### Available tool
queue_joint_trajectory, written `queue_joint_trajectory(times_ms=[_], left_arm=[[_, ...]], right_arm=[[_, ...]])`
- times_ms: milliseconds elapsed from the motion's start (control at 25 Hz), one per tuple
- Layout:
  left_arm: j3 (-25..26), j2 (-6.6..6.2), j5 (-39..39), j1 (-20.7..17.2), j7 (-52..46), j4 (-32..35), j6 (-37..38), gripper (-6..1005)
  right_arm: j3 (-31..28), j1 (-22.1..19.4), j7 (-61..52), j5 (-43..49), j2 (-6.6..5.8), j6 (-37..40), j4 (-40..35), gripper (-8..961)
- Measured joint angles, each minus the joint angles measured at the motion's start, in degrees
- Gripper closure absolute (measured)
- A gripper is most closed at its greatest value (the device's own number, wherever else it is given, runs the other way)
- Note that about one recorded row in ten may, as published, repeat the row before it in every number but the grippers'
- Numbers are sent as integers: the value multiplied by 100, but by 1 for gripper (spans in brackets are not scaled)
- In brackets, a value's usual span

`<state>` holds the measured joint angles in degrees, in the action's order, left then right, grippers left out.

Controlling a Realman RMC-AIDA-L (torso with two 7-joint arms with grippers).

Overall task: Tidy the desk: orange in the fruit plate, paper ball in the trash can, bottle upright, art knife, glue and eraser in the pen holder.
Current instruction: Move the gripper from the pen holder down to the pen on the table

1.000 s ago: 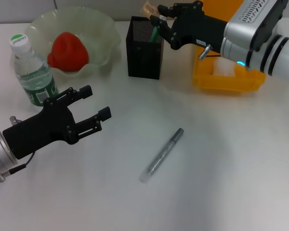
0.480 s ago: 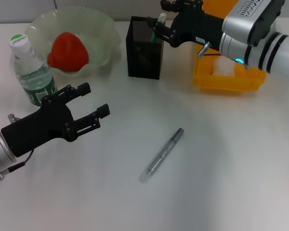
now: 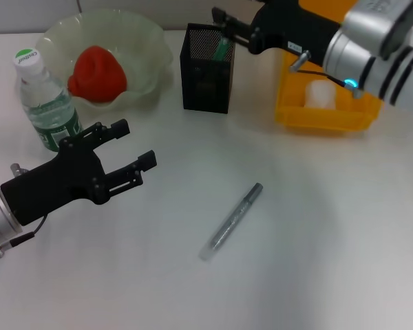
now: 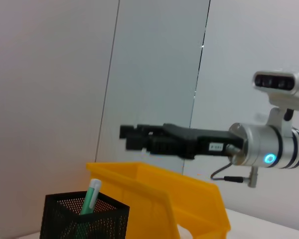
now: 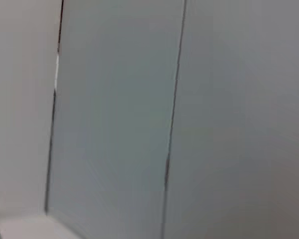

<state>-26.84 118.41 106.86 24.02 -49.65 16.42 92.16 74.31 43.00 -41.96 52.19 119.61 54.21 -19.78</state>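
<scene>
Mostly done — orange (image 3: 96,74) plated, bottle (image 3: 47,103) upright, art knife (image 3: 221,49) in pen holder (image 3: 206,69); glue (image 3: 230,221) left. Left gripper (image 3: 127,152) spread empty; right gripper opening.

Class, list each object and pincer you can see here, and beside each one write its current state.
orange: in the fruit plate
bottle: upright, capped
art knife: standing in the pen holder
glue: lying loose on the desk
trash can: holds a white object
left pincer: open, empty
right pincer: above the pen holder, holding nothing

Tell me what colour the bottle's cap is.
White with a green top; the bottle cap shows best in the head view.
</scene>
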Motion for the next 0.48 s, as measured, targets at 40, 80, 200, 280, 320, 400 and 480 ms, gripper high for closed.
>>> queue_joint_trajectory(times_ms=[40, 80, 200, 280, 320, 400, 480], left_arm=[[0, 0, 0, 0, 0, 0, 0, 212], [-2, -4, 15, -3, 0, 1, 3, 212], [-13, -10, 29, -8, 0, 3, 44, 212], [-17, -11, 34, -11, 0, 7, 72, 212], [-41, -19, 43, -12, 0, 40, 135, 212], [-62, -20, 47, -13, 0, 55, 160, 212], [-98, -21, 48, -18, -1, 79, 197, 212]], right_arm=[[0, -61, -23, -84, -11, 190, -3, 318], [1, -128, -67, -129, -21, 388, -12, 318], [35, -338, -327, -120, -52, 974, -134, 319], [66, -547, -561, 87, -88, 1435, -332, 319], [48, -731, -838, 460, -132, 1845, -567, 319], [31, -822, -1002, 702, -158, 2036, -708, 319], [20, -956, -1372, 1201, -232, 2333, -989, 320]])
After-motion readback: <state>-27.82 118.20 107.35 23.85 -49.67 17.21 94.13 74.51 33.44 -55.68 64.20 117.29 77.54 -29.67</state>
